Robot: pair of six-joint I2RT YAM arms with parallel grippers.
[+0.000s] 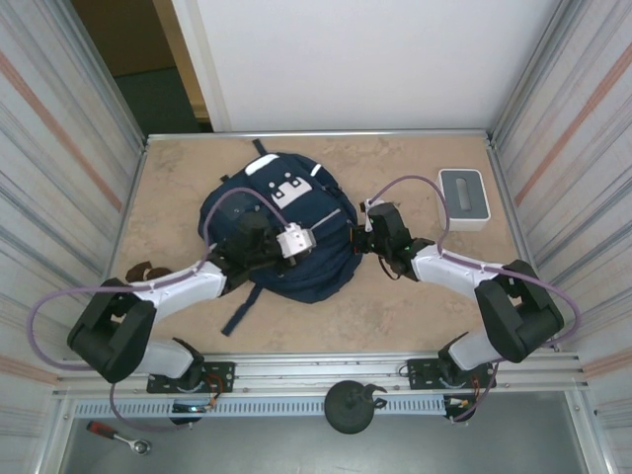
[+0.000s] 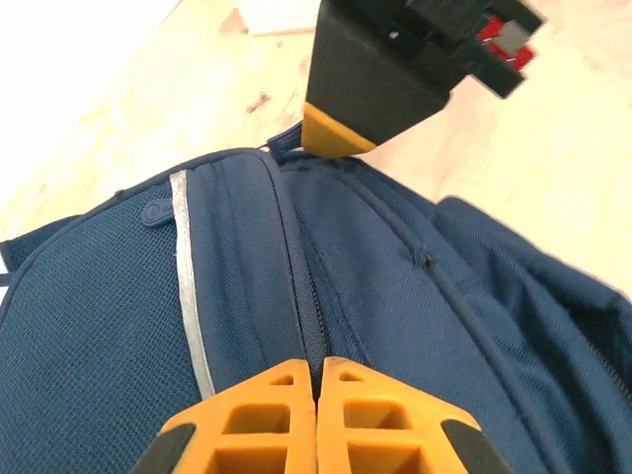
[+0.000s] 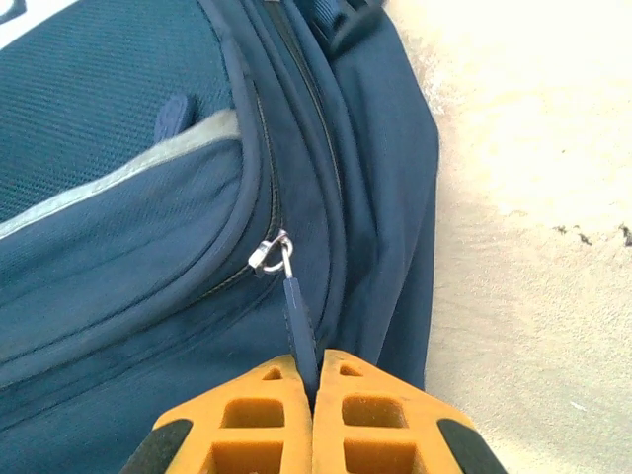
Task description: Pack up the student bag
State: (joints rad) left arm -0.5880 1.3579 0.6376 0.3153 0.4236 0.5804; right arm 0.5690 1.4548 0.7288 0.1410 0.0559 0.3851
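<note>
Student bag lies flat mid-tabletop, between both arms. We judge step as zipper work: getting compartment open for packing. Right gripper clamped on navy zipper pull at bag's side. Left gripper pressed together over zipper seam on top; whether fabric pinched, we cannot tell. Next move calls for opening both grippers, right one staying about where it is. Tabletop beige, mottled, hard; small white-grey box near far right corner. Striped panels on both sides, white wall behind.
</note>
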